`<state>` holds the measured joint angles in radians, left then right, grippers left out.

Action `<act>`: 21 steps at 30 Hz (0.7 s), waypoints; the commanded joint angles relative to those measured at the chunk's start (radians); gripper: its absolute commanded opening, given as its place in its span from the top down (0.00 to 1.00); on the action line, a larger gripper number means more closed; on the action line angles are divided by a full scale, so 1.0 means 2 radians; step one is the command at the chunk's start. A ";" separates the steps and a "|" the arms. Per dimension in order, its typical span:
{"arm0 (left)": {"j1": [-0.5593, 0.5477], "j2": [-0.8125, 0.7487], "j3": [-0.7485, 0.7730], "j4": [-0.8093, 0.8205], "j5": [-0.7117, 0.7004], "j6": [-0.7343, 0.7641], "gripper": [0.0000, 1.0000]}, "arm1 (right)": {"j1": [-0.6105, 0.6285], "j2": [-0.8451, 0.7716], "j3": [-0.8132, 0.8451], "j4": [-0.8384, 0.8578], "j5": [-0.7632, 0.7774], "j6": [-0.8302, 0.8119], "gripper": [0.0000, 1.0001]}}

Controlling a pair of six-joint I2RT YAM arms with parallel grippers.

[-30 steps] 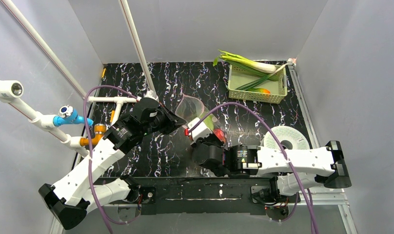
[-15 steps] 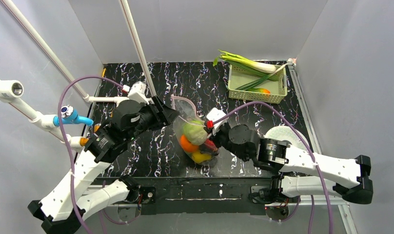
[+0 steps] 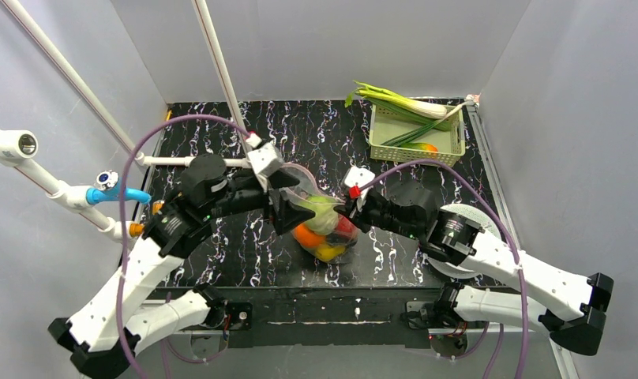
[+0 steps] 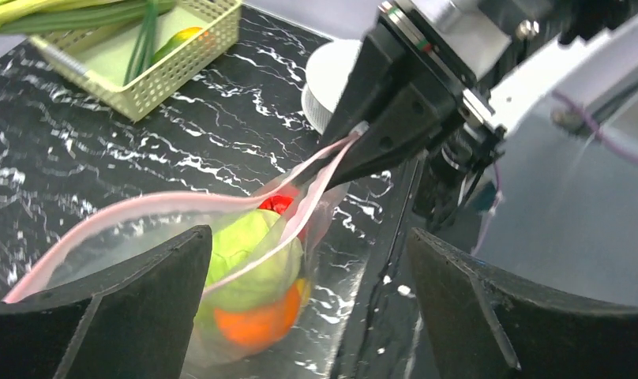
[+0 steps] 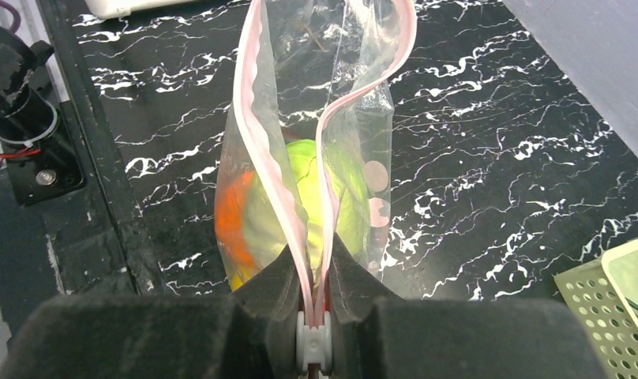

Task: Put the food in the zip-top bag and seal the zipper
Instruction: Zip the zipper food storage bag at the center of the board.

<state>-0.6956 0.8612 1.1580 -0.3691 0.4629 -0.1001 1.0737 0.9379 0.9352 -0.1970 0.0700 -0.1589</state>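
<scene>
Desk (image 3: 197, 140), black marbled top: the zip-top bag (image 3: 325, 229) rests near centre, slightly toward 6 o'clock in the top view, with its mouth raised. Food is inside the bag: a green piece (image 5: 335, 181) uppermost, an orange piece (image 5: 233, 213) and a yellow piece (image 3: 325, 253) beneath, and a red piece (image 4: 276, 204) on the right arm's side. The zipper (image 5: 257, 118) is a pink strip, its two halves parted over most of the length and pressed together only at the 3 o'clock end. The right tool (image 5: 312, 272) is at 3 o'clock of the bag, jaws narrow, pinching that closed end of the zipper. The left tool (image 4: 306, 241) is at 9 o'clock of the bag, jaws wide apart and holding nothing; whether its fingers touch the plastic cannot be told. A pale green basket (image 3: 417, 138) with a leek (image 3: 399, 103) stands at 2 o'clock, well apart from the bag.
</scene>
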 commanded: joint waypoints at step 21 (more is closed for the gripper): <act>0.000 0.120 -0.105 0.240 0.105 0.157 0.07 | -0.113 0.033 0.076 -0.060 -0.225 0.026 0.99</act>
<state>-0.6960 1.0912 0.9573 0.0788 0.6384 0.1802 0.8650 1.0084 1.0252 -0.3180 -0.3290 -0.1299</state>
